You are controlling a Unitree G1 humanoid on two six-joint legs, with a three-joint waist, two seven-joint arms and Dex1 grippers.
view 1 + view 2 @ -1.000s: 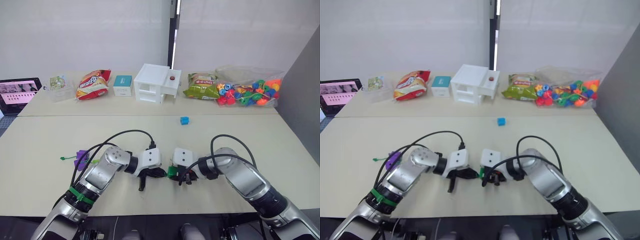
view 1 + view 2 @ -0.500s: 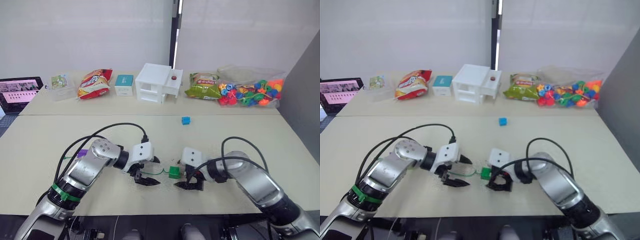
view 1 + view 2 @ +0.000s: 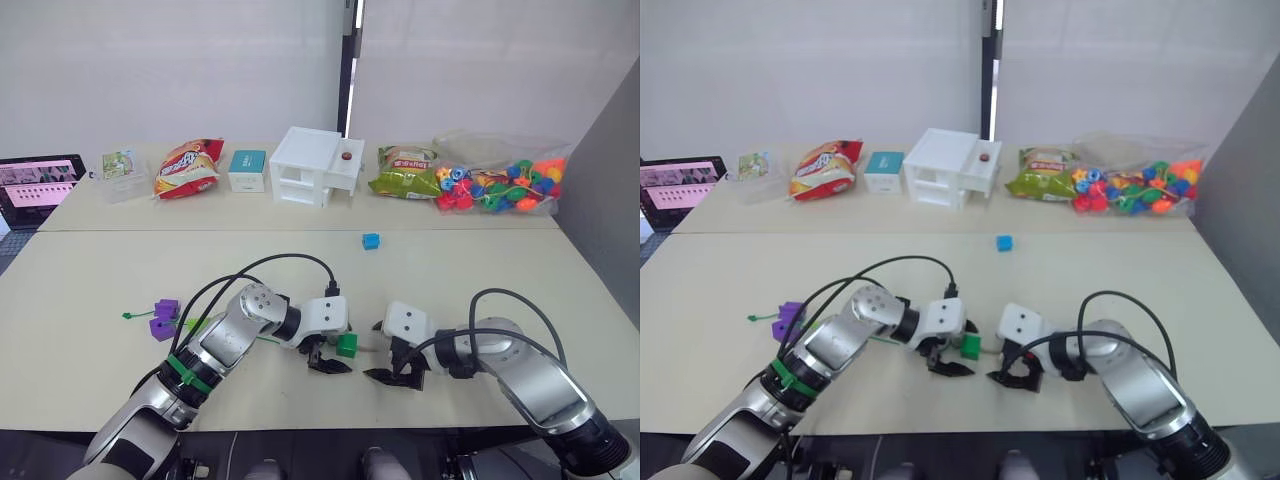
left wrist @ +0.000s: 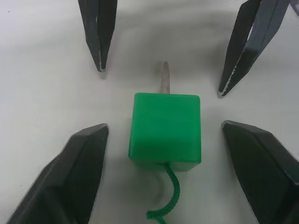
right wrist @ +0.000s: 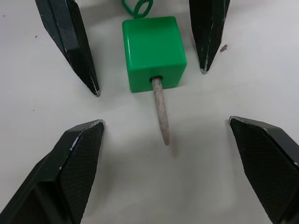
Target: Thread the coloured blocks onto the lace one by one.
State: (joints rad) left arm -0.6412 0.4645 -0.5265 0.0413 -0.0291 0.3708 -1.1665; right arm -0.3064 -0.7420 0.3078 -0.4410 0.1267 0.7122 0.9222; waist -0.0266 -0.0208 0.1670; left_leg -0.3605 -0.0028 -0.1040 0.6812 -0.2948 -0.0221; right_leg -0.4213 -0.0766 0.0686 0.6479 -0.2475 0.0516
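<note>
A green block (image 4: 166,130) lies on the table with the lace's stiff tip (image 5: 162,109) poking out of its hole and the green cord (image 4: 170,196) trailing from its other side. My left gripper (image 3: 328,358) is open, its fingers on either side of the block without touching it. My right gripper (image 3: 392,372) faces it from the other side, open, with the tip between its fingers. The lace runs left to two purple blocks (image 3: 162,318). A blue block (image 3: 371,241) sits alone farther back.
Along the back of the far table stand a tablet (image 3: 38,184), snack bags (image 3: 186,167), a white box (image 3: 315,166) and a clear bag of multicoloured beads (image 3: 500,185). A seam (image 3: 300,230) divides the two tabletops.
Both grippers have opened, the right letting go of the green block, which now lies on the table. The left gripper backed off, then moved right again up to the block; the right drew back.
</note>
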